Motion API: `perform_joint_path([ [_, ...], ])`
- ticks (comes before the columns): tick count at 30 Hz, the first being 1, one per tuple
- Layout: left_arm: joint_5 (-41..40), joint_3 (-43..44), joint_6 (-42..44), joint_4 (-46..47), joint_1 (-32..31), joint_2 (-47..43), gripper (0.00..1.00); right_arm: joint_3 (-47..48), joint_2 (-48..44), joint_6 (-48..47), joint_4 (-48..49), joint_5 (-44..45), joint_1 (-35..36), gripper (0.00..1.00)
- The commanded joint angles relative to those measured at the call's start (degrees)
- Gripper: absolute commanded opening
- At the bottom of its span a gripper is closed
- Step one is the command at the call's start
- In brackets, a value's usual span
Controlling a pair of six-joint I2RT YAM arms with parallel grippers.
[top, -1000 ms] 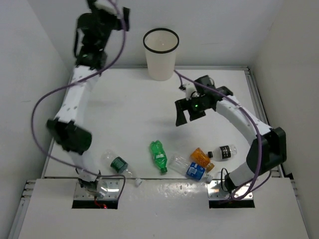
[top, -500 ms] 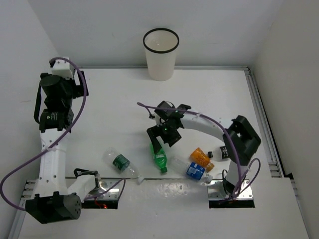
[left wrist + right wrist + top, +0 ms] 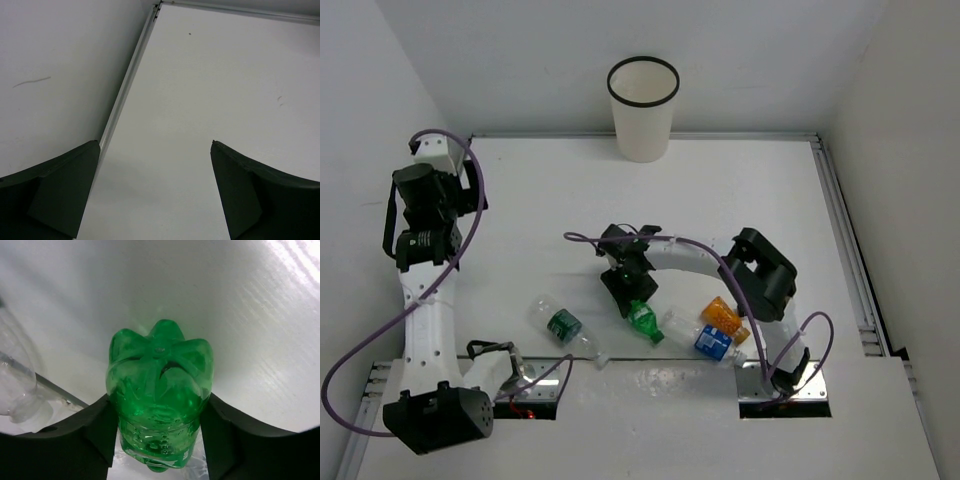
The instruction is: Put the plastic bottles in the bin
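Observation:
A green bottle lies on the white table, its base toward the wrist camera. My right gripper is shut on it, a finger pressed against each side. From above, the gripper covers the base end of the green bottle. On the table lie a clear bottle with a green label, an orange bottle and a clear one with a blue label. The white bin stands at the far edge. My left gripper hangs open over the table's left edge, holding nothing.
White walls enclose the table on the left, back and right. A metal rail runs along the left edge under my left gripper. A purple cable loops off the right arm. Part of a clear bottle shows beside the right gripper.
My right arm swept from mid-table down to the green bottle and closed its fingers on it. The left arm dropped from high at the back to the left edge, still open.

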Motion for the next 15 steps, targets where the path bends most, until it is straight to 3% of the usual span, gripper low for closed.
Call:
perform_joint_path([
  [1,1.35,-2.10,1.00,0.29,2.56,-1.91,1.00,1.73,0.78,-0.53,0.74,6.81,-0.40,0.44],
  [5,4.08,-2.72,1.53,0.29,3.97,-1.39,1.00,4.09,-0.45,-4.48,-0.31,7.27,-1.19,0.21],
  [6,6.35,-2.72,1.53,0.29,4.67,-1.38,1.00,5.49,-1.84,-6.23,-1.27,6.30,-1.63,0.12],
  [8,11.26,-2.72,4.93,0.29,5.55,-0.68,1.00,13.46,-3.51,-9.14,-2.77,0.02,-5.82,0.01],
  [10,25.56,-2.72,10.02,-1.72,6.53,0.37,1.00,22.23,-4.66,-13.18,-3.56,-0.73,-7.08,0.00],
  [11,31.19,-2.72,13.36,-3.04,7.22,0.37,1.00,28.73,-4.49,-13.71,-3.04,-1.17,-11.09,0.00],
  [13,44.26,-3.33,23.47,-6.99,7.23,0.37,1.00,39.57,-2.58,-14.86,-0.95,-1.79,-13.84,0.00],
  [15,49.50,-3.87,33.45,-12.33,6.01,0.37,1.00,51.56,-1.07,-15.64,6.23,0.21,-19.71,0.00],
])
